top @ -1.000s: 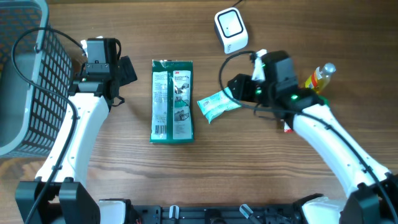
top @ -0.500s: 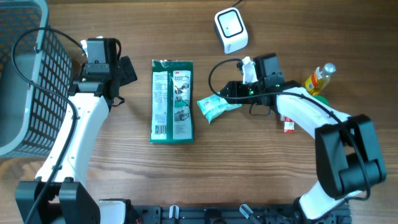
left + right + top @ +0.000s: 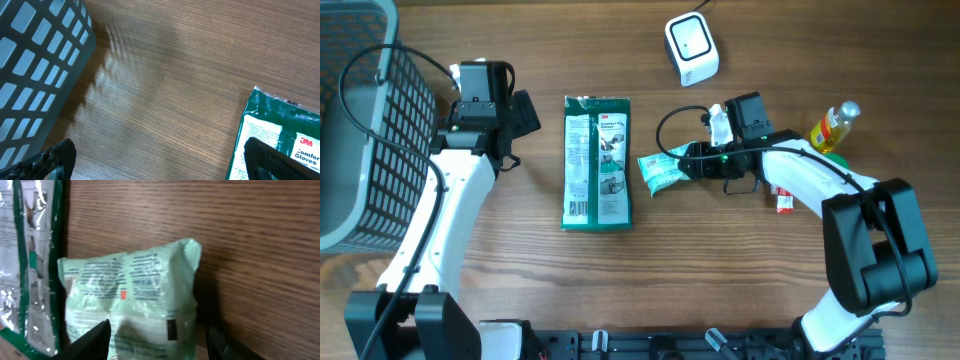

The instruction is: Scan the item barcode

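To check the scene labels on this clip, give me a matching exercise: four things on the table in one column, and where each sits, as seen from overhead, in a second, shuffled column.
Things:
1. white scanner
2. green glove pack
3. yellow bottle
4. grey basket

Places:
A. far left edge of the view
B. lying flat, left of the middle
C. top of the view, near the middle
D. right side of the view

Pairs: 1-C, 2-B, 3-D, 4-A
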`<state>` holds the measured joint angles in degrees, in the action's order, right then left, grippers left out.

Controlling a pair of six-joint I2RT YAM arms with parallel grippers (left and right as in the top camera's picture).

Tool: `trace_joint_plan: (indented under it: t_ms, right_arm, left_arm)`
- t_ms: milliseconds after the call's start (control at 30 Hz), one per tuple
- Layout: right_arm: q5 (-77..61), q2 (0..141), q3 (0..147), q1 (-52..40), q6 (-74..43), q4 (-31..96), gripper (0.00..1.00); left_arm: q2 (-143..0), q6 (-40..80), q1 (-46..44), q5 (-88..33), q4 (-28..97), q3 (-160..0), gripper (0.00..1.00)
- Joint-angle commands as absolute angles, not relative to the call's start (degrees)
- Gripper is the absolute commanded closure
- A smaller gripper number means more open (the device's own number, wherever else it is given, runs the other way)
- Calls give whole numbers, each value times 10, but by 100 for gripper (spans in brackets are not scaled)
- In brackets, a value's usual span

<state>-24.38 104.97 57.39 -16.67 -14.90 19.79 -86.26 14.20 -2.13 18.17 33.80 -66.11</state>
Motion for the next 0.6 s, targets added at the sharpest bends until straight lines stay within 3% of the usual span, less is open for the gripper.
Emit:
trace_joint_plan:
  t_ms: [0, 300, 467, 567]
  right_arm:
    - [-223, 1059, 574, -167, -171, 202, 39]
    - [-223, 1059, 574, -167, -172, 201, 41]
    - [-225, 1060, 571, -167, -171, 200, 53]
    - [-232, 1060, 565, -167, -172, 193, 56]
  left_arm:
    - [-862, 137, -18, 187, 336, -667, 0]
    - [-862, 137, -18, 187, 336, -667, 0]
    - [-862, 137, -18, 187, 336, -667, 0]
    - [-862, 137, -18, 187, 336, -667, 0]
